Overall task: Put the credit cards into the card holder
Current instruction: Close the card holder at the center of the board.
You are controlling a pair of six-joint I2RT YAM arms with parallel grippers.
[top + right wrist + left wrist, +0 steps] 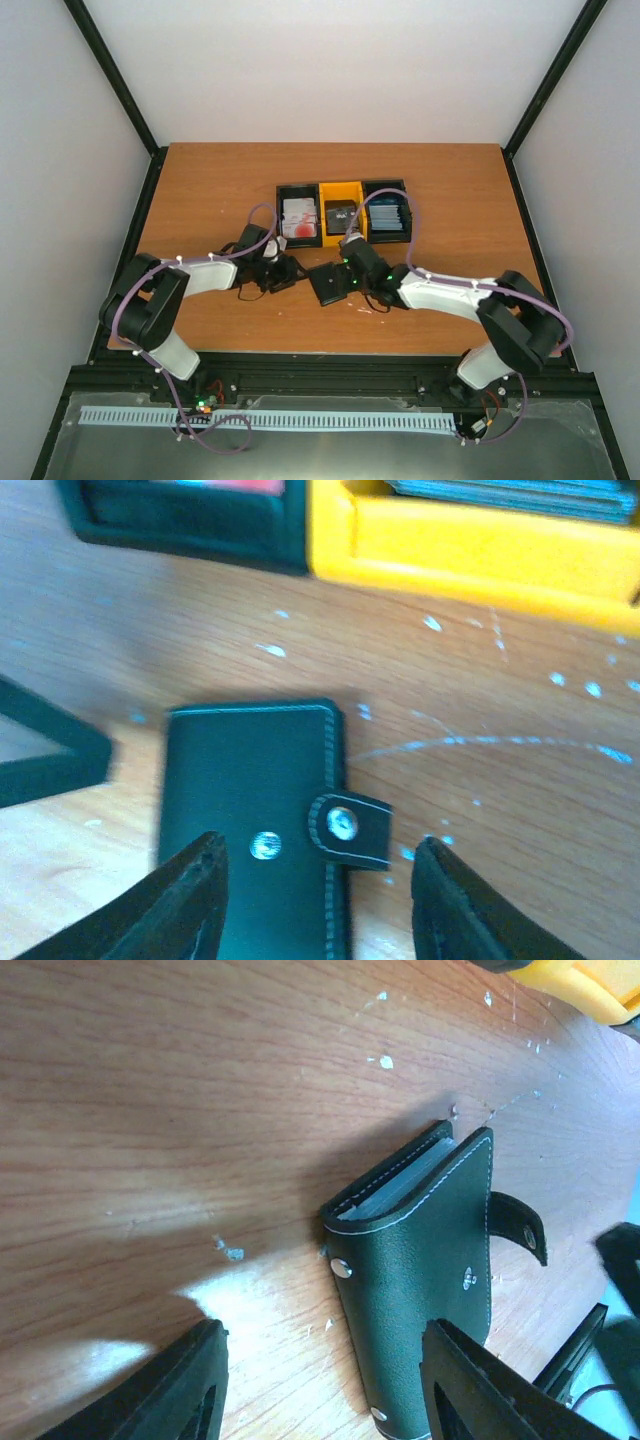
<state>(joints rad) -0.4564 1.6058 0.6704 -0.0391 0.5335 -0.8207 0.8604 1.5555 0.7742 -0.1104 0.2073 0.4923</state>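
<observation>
Small dark green folding card holder [328, 283] lies mid-frame, tab loose, just below black and yellow plastic bins [341, 187] holding thin credit cards [299, 220]. Left gripper [322, 1355] and right gripper [320, 865] both sit half open astride it.

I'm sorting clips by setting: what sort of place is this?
Probably a lab robot cell: a wooden table boxed in by plain white walls and black framing, holding small plastic bins.
</observation>
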